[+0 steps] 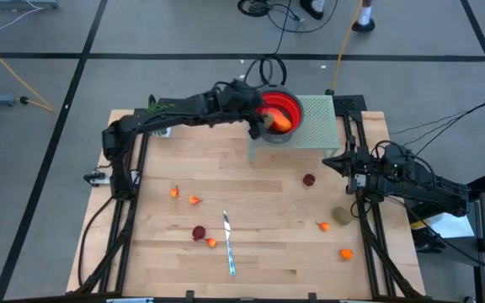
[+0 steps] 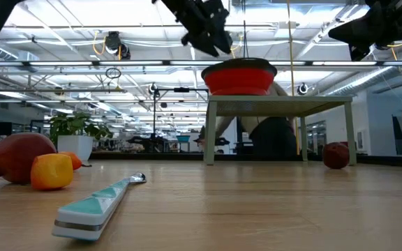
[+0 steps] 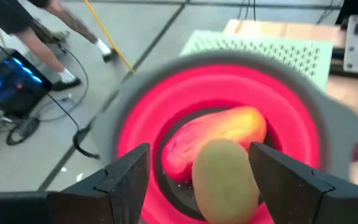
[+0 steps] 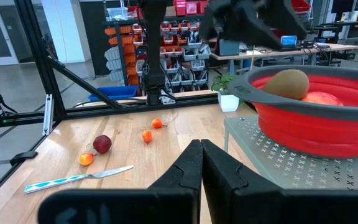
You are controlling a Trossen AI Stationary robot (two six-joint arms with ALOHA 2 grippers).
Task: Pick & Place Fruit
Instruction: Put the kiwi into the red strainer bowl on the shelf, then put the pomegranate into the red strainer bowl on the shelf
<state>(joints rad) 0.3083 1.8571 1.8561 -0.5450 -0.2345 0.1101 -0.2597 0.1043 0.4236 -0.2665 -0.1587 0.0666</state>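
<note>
Bright, even light from ceiling strips [image 2: 82, 66] overhead, faint shadows on the counter [image 1: 251, 252], strong blur across the red bowl [image 3: 229, 130] up close.

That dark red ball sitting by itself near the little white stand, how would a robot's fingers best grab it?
From straight above, I'd guess. The dark red ball rests on bare wooden table with open space all round, so two fingers could drop either side of its widest middle and close there. Being round, it may roll if nudged from one side. The right gripper, shut, waits nearest.
</note>
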